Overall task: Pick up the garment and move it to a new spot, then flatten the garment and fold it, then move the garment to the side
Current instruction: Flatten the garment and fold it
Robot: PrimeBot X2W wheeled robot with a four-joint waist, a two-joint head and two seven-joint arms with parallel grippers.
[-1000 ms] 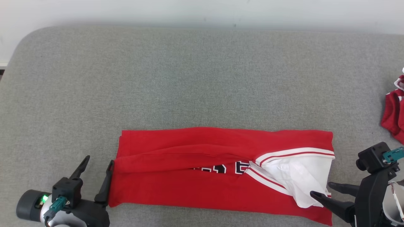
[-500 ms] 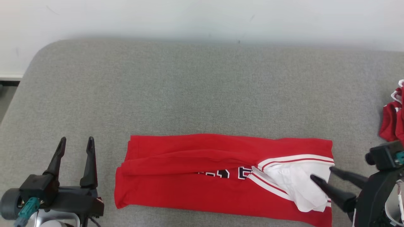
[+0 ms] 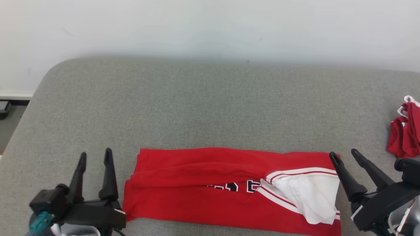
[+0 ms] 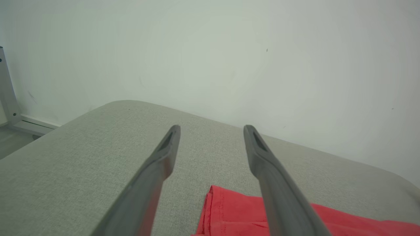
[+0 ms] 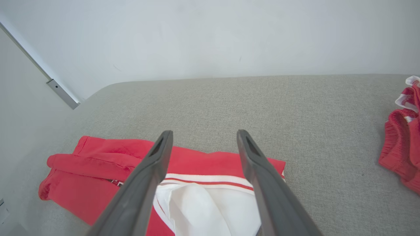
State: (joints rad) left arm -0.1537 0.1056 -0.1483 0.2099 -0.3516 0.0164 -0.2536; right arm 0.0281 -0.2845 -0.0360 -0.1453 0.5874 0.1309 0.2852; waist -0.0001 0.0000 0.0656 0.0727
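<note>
**Garment** (image 3: 197,203): red with white trim. It lies as a long band along the near side of the table (image 3: 210,105), with its upper side folded in over the black lettering (image 3: 236,186). A white flap (image 3: 308,193) is turned out at the band's right end.

**Left tool** (image 3: 95,152): just off the band's left end, with fingers spread, holding nothing and clear of the cloth.

**Right tool** (image 3: 342,152): at the band's right end, also spread and empty. Its wrist view looks out across the table to the wall, with the white flap low between the fingers. Whether a fingertip touches the cloth cannot be told.

**Second garment** (image 3: 405,131): red, bunched at the table's right edge, well apart.

**Judged step:** folding. The lengthwise fold is laid and the crosswise fold is not yet made.

**Next move:** this likely calls for pinching one end through all its layers and carrying it over onto the other end. The loose flap should be kept from slipping out.
</note>
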